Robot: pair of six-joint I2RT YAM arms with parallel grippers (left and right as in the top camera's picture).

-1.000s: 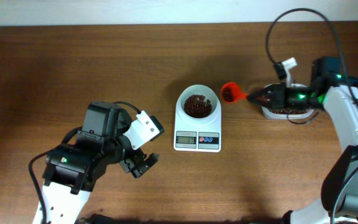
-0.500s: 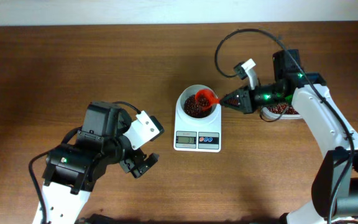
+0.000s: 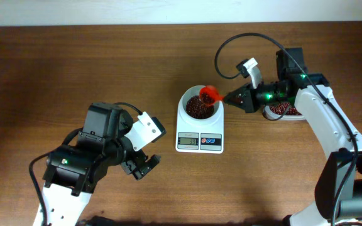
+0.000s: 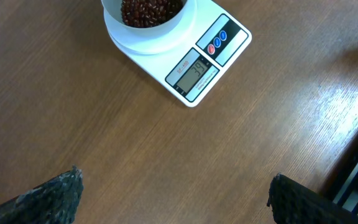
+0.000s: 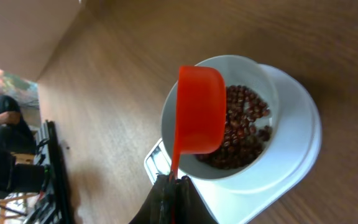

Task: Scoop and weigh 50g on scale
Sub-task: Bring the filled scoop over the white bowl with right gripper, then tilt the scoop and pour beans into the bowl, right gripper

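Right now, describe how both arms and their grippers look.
Both arms have white links and black joint housings. The left arm shows a green light; the left gripper has a white block and dark fingers. The right arm carries a looping black cable with a white tag and green lights; the right gripper is dark and tapered.

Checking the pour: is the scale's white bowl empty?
No, dark red-brown beans lie heaped in the bowl on the scale, beneath the red scoop.
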